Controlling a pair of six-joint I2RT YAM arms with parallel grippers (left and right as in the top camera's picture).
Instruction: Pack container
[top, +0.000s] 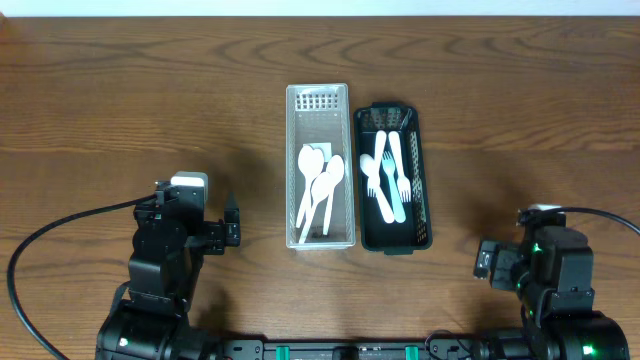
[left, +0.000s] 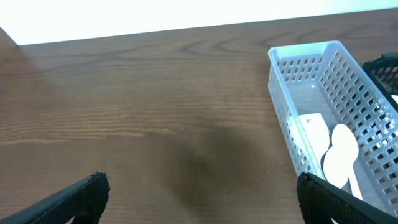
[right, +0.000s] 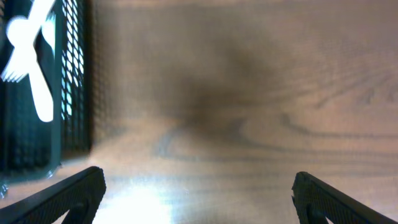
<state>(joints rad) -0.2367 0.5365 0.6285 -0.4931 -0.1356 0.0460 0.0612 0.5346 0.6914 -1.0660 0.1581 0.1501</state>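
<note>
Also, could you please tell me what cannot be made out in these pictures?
Overhead: white plastic forks in the black perforated basket overlap; count unclear.
Left wrist: white perforated basket cut off by the right edge.
Right wrist: blurred; black basket cut off at the left edge.

The dark wood-grain table carries two slotted trays near its middle: a white tray and, just beside it at 3 o'clock, a black tray. A black cable lies toward 8 o'clock.

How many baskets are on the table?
2. The white basket is in the middle of the table. The black basket stands right beside it, on the right arm's side. No others show.
</note>
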